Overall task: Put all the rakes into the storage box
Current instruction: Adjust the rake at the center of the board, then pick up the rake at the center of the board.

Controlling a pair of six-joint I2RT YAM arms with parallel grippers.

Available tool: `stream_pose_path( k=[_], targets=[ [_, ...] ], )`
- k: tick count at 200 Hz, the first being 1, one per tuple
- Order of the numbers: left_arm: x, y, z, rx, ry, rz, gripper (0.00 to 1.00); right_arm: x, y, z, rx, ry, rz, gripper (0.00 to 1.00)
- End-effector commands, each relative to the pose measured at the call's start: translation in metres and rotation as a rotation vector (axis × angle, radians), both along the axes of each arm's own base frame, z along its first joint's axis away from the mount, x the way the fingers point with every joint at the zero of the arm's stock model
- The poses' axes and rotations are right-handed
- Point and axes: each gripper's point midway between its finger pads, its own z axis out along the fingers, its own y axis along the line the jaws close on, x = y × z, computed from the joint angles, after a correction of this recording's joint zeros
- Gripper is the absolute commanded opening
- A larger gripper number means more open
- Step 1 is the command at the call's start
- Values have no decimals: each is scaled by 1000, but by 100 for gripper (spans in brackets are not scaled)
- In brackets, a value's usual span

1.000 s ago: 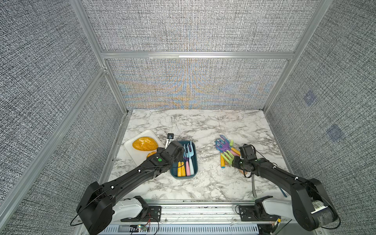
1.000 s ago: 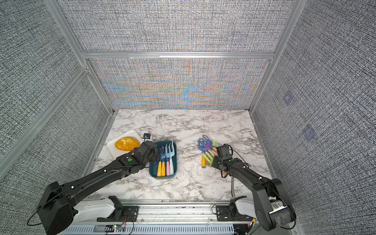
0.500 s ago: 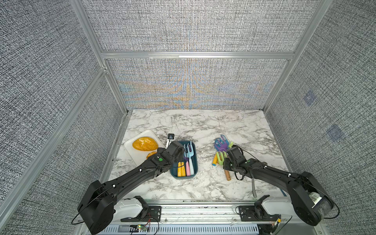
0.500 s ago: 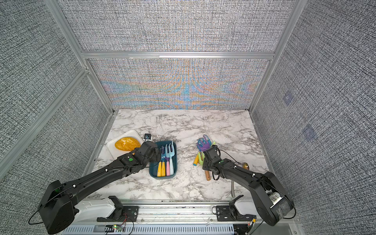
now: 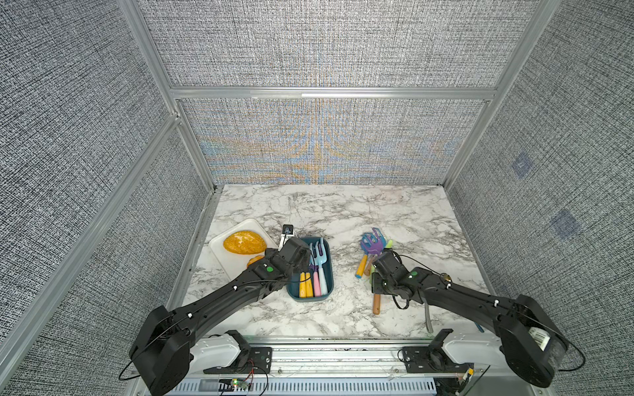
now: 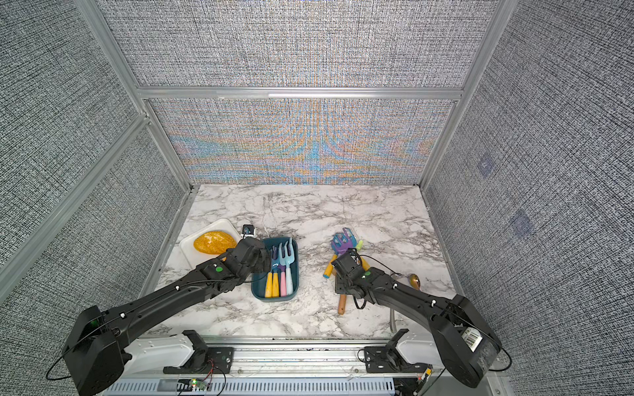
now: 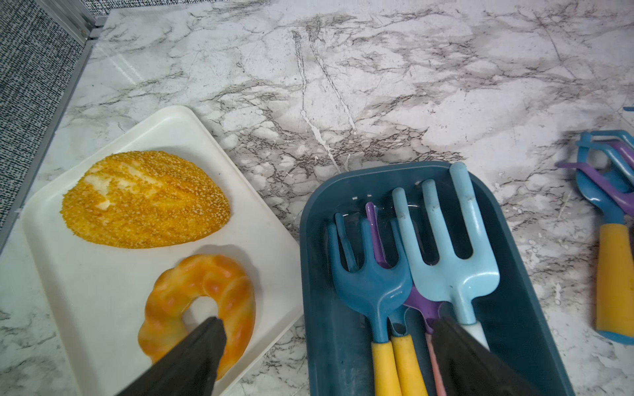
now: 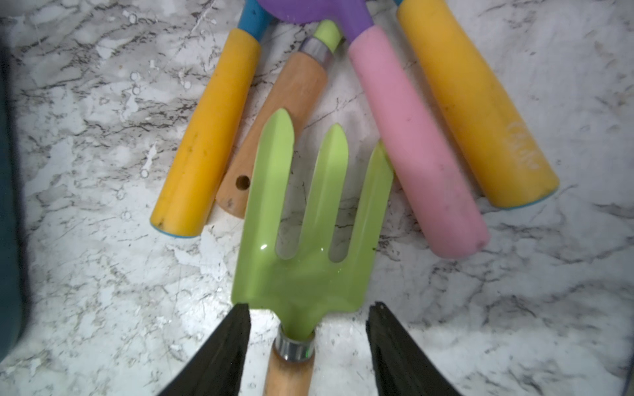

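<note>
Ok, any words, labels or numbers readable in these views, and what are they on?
No text reads clearly.
Widest yellow handle in the right wrist view: pale raised lettering, too blurred to read.
White sticker on the right arm: barcode, print too small to read.

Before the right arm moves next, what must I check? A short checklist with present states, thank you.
1. Right end effector open astride the green rake's neck: ok.
2. Green rake gripped: not ok.
3. Green rake free to lift: cannot tell; tines lie across a wooden handle.
4. Left end effector clear of storage box: not ok, it hangs open over the rim.
5. Room in storage box: cannot tell; several tools lie inside.
</note>
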Motion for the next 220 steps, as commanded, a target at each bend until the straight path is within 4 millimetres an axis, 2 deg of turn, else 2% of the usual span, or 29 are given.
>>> stream_pose_path(
  k=[1, 63, 98, 123, 143, 154, 179, 220],
  targets=[
    [4, 1, 5, -4, -29, 10, 99, -11, -3, -8, -4, 43, -2, 61],
    [4, 1, 5, 0, -31, 11, 99, -36, 2, -35, -8, 142, 19, 60],
    [5, 2, 4, 3, -32, 14, 99, -35, 10, -46, -24, 157, 30, 46],
    [4, 2, 4, 3, -32, 16, 99, -30, 12, -44, -49, 143, 26, 38],
    [4, 3, 5, 3, -35, 18, 99, -24, 13, -34, -58, 116, 19, 26],
    [4, 4, 6, 0, -39, 19, 99, -21, 14, -26, -51, 94, 14, 16],
    [3, 6, 8, -2, -49, 24, 99, -14, 20, -4, -16, 37, 16, 2],
    [3, 12, 13, 1, -73, 44, 99, -6, 53, 38, 129, -58, 85, 0]
  ],
)
